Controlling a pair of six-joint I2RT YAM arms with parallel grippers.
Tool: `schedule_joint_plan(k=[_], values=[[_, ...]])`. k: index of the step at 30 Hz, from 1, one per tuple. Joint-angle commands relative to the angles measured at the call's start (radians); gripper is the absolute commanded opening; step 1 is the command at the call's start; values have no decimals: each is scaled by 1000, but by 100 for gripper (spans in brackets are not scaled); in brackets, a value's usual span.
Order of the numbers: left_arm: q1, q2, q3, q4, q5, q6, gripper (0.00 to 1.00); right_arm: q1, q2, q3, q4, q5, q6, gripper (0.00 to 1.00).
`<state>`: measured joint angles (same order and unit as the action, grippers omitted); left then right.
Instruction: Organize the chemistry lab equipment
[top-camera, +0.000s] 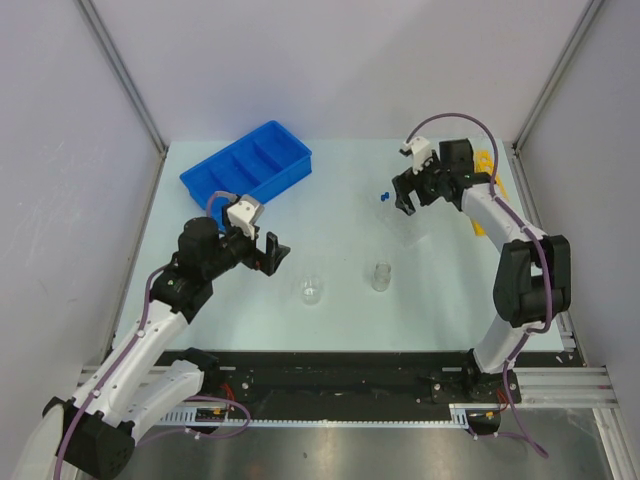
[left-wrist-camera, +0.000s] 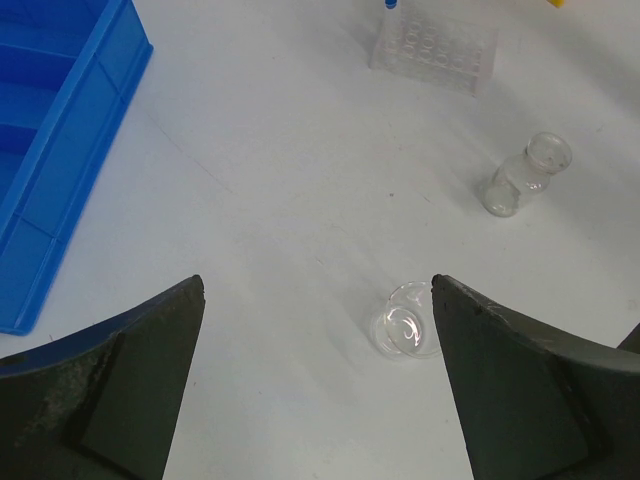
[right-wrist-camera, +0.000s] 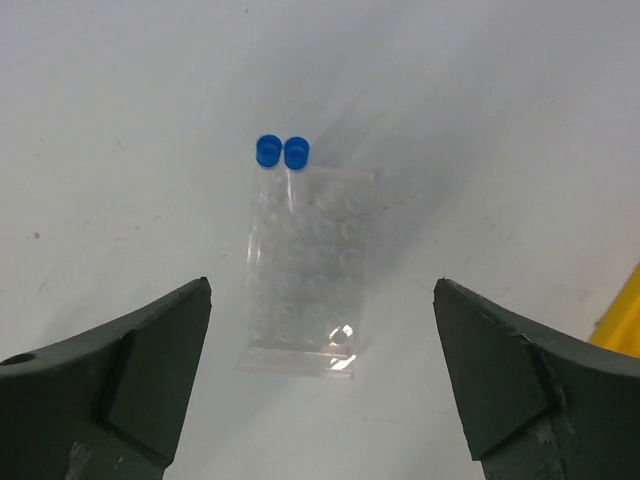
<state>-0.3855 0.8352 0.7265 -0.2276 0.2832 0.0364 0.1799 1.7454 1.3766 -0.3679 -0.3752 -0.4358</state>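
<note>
1. The right fingers stand wide apart and hold nothing. The clear tube rack stands on the tabletop between and beyond them. Two blue-capped tubes stand side by side at its far left corner; whether they sit in it or just beside it is unclear.
2. Coming down here could clip the thin tubes and topple them. The clear, glossy tube rack may skid instead of lifting.
3. The left fingers are also wide and empty. The beaker sits between them, nearer the right one, with the vial ahead to the right and the blue tray out left.
4. Closing off-centre would probably shove the beaker sideways before both fingers meet it.
5. The yellow rack shows only as a sliver outside the right arm's right-hand finger.
6. No brand, label or writing is readable.
</note>
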Motion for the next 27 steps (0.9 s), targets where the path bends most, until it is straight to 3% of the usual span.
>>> schedule_joint_plan(k=[1,3,8,13,17,27], values=[[5,-25,-1,10,11,46,100,-60,-60,-2,-60,-76,-125,100],[5,-24,1,11,14,46,100,-80,-52,2,-118,-117,-156,100],[5,-21,4,7,19,45,100,-30,35,2,-198,-30,-117,100],[4,-24,2,7,8,46,100,41,97,-1,-152,19,-57,100],[5,-22,2,5,5,48,100,82,126,-1,-108,152,-34,100],[5,-19,4,5,8,48,100,79,175,1,-83,243,-58,99]])
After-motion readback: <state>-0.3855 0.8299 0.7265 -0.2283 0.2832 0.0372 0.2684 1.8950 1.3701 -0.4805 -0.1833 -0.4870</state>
